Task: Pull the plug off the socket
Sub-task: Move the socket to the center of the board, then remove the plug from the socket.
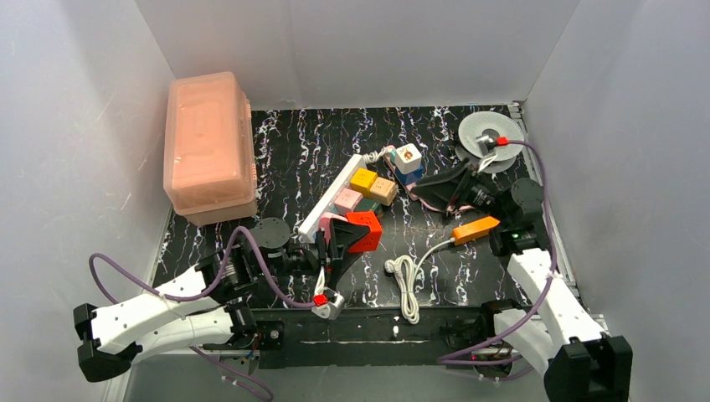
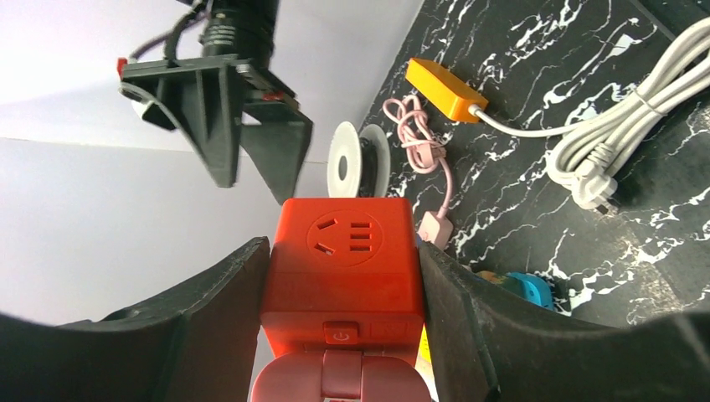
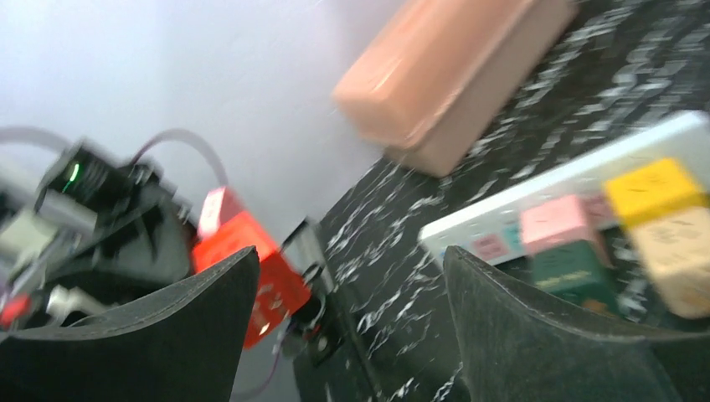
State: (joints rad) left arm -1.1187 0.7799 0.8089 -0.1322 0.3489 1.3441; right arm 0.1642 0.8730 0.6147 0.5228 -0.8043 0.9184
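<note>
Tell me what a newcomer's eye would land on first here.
The bright red cube plug stands out most, clamped in the left claw at the near end of the white power strip, mid-scene. Next comes the big salmon plastic box at the rear left. The right claw hangs open and empty to the strip's right.

Right wrist view motion-blurred, socket [image 3: 544,188] cut by its right edge, in left wrist view red cube plug [image 2: 342,289] flanks masked by left gripper [image 2: 342,247], pink block [image 2: 335,381] beneath cropped
</note>
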